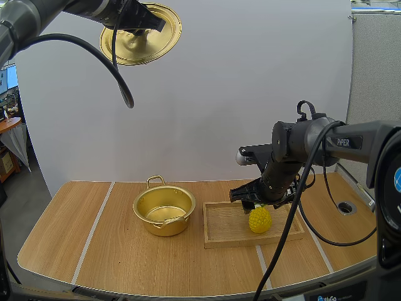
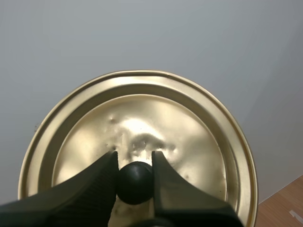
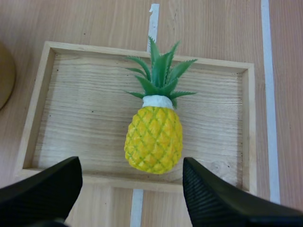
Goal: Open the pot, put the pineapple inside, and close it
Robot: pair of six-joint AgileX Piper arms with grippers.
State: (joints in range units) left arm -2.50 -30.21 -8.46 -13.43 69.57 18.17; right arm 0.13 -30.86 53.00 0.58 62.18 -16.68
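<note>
Our left gripper (image 1: 143, 20) is raised high above the table (image 1: 125, 257), over its left half. Its fingers (image 2: 102, 177) are closed on the black knob (image 2: 135, 182) of the lid (image 2: 142, 118). The tips pinch the knob from both sides. The lid hangs tilted, with its gold top face turned toward the wrist camera.

The pot (image 1: 164, 211) stands upright and uncovered on the table, near the middle. One handle points to the rear, the other to the front. The tray (image 1: 219, 227) lies just to the right of the pot, and we cannot tell whether the two touch.

The pineapple (image 1: 259, 219) lies on its side in the tray, in its right half. In the right wrist view, its green crown points toward the far rim and its yellow body lies close to the near rim.

Our right gripper (image 1: 257, 199) hangs just above the pineapple. Its fingers (image 3: 218, 194) are spread wide, one on each side of the yellow body. They do not touch the fruit.
</note>
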